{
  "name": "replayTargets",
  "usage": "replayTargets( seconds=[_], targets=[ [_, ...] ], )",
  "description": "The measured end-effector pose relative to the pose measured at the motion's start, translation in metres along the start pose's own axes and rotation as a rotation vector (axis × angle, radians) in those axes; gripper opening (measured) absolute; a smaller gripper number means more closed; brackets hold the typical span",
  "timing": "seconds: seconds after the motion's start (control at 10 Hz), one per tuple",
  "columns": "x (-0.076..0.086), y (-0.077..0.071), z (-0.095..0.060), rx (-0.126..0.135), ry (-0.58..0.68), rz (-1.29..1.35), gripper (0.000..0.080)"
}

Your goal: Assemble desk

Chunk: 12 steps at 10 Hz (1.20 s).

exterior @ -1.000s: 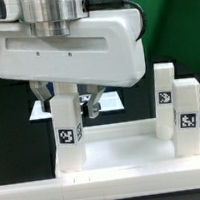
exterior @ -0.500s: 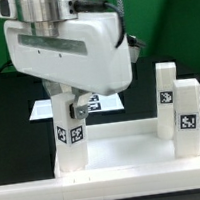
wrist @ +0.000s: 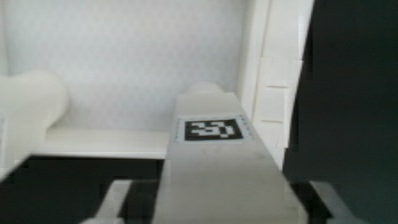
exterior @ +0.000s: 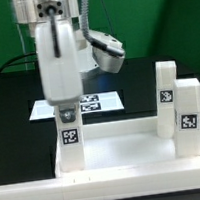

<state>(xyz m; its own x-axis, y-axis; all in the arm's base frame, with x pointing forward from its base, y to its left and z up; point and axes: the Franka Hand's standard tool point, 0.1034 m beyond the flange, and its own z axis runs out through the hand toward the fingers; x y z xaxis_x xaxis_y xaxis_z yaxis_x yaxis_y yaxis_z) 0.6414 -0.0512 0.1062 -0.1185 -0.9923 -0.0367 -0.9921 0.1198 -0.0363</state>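
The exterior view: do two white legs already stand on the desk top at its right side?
Yes, two tagged legs stand upright at the exterior view's right on the desk top.

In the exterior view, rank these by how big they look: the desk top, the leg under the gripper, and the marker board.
1. desk top, spanning nearly the full frame width.
2. leg under the gripper.
3. marker board, partly hidden behind the gripper and leg and farther from the camera, so its last place is unsure.

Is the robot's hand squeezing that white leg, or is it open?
Squeezing. The gripper sits closed on the top of the upright leg, and in the wrist view the leg runs between the fingers.
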Motion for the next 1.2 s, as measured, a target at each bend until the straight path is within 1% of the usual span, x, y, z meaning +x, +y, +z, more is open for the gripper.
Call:
replayTargets(
  seconds=[0.1, 0.2, 0.9, 1.0, 1.1, 1.2],
  targets=[
    [0.0014, 0.0006, 0.0003, 0.011, -0.003, 0.095, 0.0290],
    [0.0017, 0.0006, 0.0003, 0.014, -0.003, 0.148, 0.0290],
    [0.0010, 0.0013, -0.0003, 0.013, 0.002, 0.250, 0.0305],
    [0.0004, 0.0015, 0.0005, 0.012, -0.001, 0.255, 0.0377],
    [-0.0003, 0.0010, -0.0001, 0.013, -0.002, 0.248, 0.0516],
    [-0.0045, -0.0022, -0.0089, 0.024, -0.010, 0.221, 0.0516]
  ],
)
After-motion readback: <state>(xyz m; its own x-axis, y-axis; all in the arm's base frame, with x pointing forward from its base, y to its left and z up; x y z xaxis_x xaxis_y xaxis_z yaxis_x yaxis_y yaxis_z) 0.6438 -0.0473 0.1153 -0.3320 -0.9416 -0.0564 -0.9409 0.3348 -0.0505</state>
